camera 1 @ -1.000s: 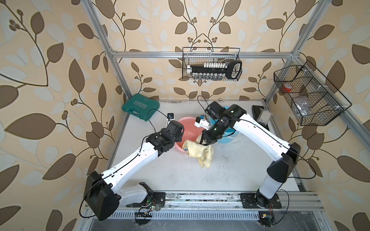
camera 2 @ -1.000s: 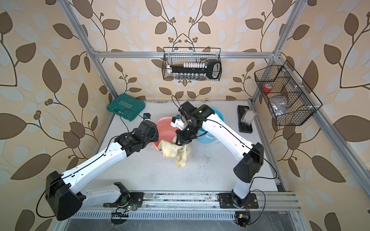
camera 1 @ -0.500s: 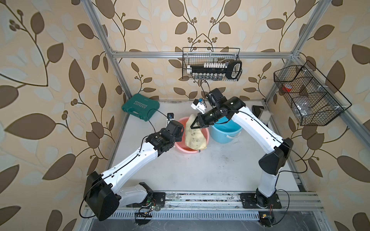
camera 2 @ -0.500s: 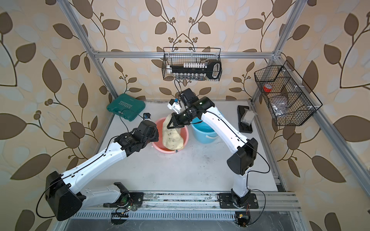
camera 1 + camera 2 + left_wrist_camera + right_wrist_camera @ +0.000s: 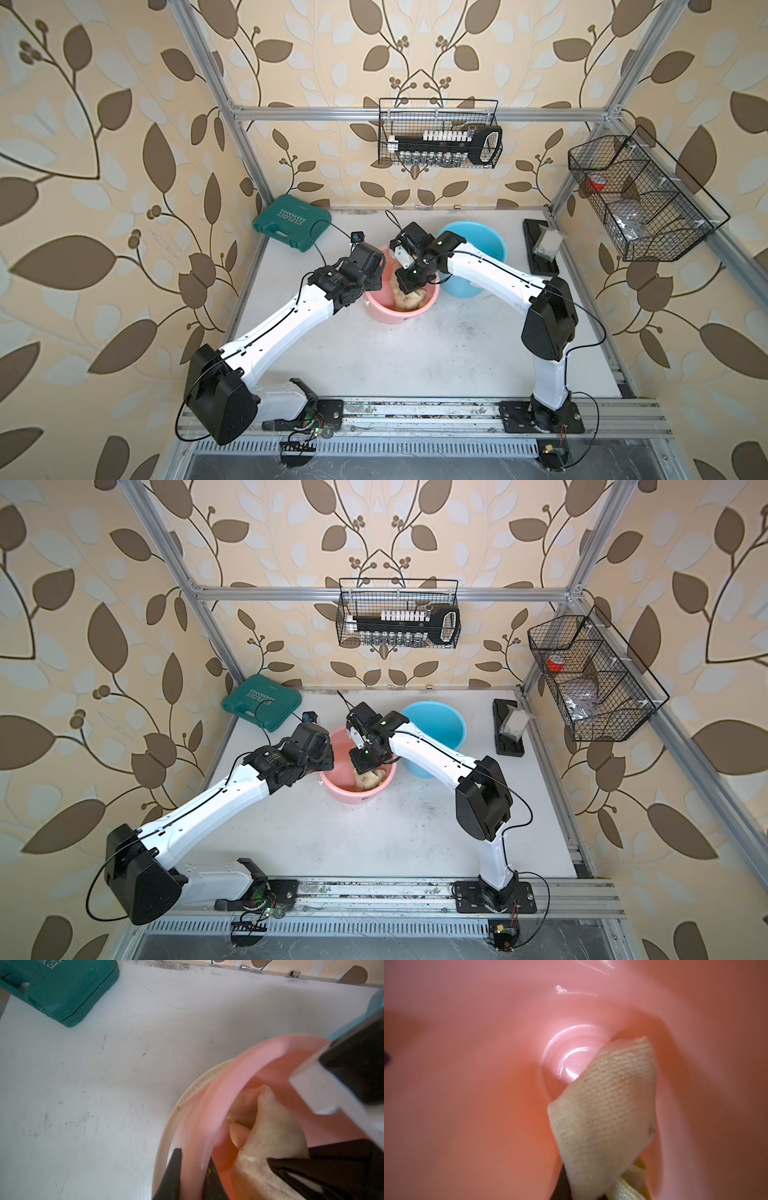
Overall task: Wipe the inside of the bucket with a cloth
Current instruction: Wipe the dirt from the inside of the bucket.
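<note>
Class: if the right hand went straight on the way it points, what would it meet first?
The right hand points down into the pink bucket; likely its floor, the held cloth pressing there first.

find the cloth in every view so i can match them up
In a top view: cloth inside the pink bucket, beside the blue bucket.
In a top view: cloth likewise inside the pink bucket.
Left wrist: cloth bunched within the bucket's wall.
Right wrist: cloth reaching toward the bucket's floor.
Shared landmark: the pink bucket.
</note>
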`<action>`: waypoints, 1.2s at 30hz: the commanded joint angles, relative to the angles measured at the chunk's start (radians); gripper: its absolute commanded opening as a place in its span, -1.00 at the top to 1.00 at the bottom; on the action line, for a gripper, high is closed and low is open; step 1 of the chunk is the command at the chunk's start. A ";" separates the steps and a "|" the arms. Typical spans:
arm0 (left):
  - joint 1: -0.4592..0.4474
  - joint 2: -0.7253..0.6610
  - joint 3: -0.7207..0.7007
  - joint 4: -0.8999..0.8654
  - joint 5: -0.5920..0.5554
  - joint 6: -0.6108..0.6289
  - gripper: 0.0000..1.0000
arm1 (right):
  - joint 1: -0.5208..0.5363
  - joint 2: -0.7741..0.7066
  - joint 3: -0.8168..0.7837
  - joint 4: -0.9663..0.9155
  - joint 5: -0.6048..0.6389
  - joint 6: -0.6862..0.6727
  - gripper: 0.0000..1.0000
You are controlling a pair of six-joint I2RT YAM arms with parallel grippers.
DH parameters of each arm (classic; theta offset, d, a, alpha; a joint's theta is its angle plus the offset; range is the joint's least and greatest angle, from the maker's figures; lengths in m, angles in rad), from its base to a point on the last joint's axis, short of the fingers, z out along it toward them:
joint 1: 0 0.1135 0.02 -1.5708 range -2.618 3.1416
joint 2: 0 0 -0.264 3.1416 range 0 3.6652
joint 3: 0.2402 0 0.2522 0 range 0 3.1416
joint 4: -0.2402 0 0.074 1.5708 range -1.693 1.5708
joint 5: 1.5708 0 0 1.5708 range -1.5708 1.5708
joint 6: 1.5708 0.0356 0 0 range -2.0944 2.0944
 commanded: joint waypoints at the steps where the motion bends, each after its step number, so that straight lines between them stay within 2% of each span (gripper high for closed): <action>1: 0.000 0.008 0.047 0.032 0.045 -0.038 1.00 | 0.009 -0.007 -0.024 0.005 0.128 -0.051 1.00; 4: 0.000 0.007 0.044 0.035 0.056 -0.054 1.00 | 0.004 0.031 0.006 -0.039 0.191 -0.067 1.00; 7: 0.001 0.012 0.054 0.009 0.045 -0.060 1.00 | 0.003 0.050 0.021 -0.075 0.199 -0.073 1.00; 12: 0.008 0.029 0.068 -0.023 0.049 -0.062 1.00 | 0.006 -0.046 -0.086 0.020 0.151 -0.109 1.00; 17: 0.009 0.034 0.057 -0.011 0.063 -0.062 1.00 | 0.005 -0.072 -0.089 0.014 0.140 -0.143 1.00; 27: 0.010 0.022 0.028 0.008 0.099 -0.070 1.00 | -0.006 0.196 0.158 -0.175 0.256 -0.121 1.00; 36: 0.011 0.006 -0.024 0.016 0.124 -0.075 1.00 | -0.010 0.407 0.324 -0.274 0.328 -0.034 1.00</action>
